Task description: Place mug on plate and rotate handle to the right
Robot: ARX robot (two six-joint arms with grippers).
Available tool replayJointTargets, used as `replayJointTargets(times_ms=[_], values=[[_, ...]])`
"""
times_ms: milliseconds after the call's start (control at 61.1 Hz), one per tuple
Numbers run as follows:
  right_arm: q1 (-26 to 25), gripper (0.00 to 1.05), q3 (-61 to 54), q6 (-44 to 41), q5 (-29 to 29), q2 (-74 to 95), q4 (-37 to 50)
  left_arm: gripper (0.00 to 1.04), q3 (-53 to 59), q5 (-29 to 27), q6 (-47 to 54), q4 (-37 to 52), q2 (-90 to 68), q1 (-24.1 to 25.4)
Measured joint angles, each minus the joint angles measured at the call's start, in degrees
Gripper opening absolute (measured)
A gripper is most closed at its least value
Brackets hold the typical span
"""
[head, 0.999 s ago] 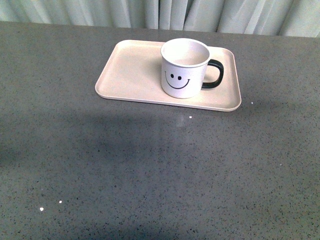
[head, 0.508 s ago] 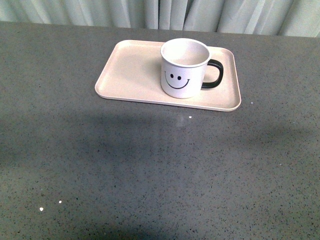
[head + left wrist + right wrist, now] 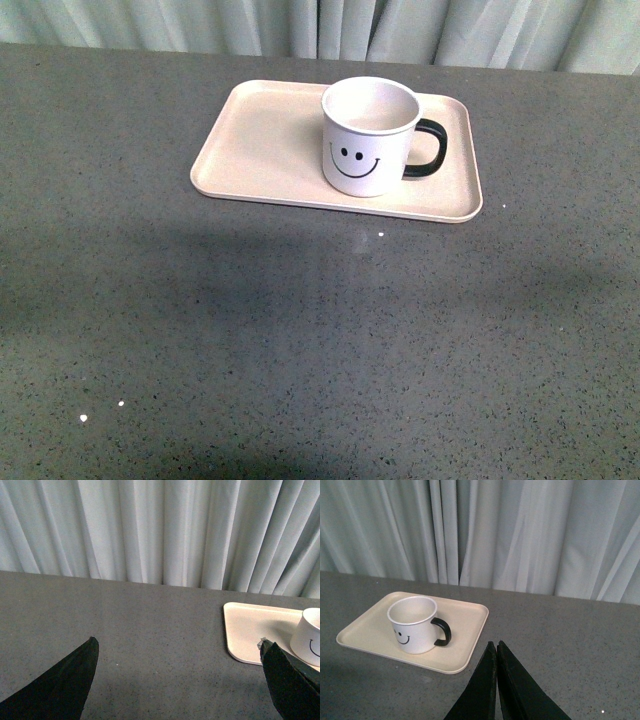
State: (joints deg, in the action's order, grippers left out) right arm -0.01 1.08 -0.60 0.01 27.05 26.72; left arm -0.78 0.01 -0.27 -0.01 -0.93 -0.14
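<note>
Mug (image 3: 368,137) upright on plate (image 3: 262,140), apart from both tools, left tool (image 3: 177,680) wide, right tool (image 3: 496,652) closed empty.

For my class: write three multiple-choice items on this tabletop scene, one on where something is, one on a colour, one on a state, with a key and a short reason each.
1. Where does the mug stand?
A on the plate
B on bare table
C on its side

2. What colour is the handle?
A white
B black
C pink

3. How is the right gripper?
A open
B holding the mug
C shut

Key: A, it stands upright within the plate's rim; B, a glossy black loop; C, the right wrist view shows its fingers pressed together, empty.
</note>
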Motion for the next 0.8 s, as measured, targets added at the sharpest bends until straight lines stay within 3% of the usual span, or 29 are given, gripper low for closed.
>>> replayJointTargets(times_ms=[737, 802], values=[[0.0, 0.02, 0.0, 0.0, 0.0, -17.29, -16.92, 0.95, 0.0, 0.0, 0.0, 0.0, 0.0, -0.02], [0.0, 0.02, 0.0, 0.0, 0.07, -24.57, -25.86, 0.95, 0.0, -0.02, 0.0, 0.0, 0.0, -0.02]])
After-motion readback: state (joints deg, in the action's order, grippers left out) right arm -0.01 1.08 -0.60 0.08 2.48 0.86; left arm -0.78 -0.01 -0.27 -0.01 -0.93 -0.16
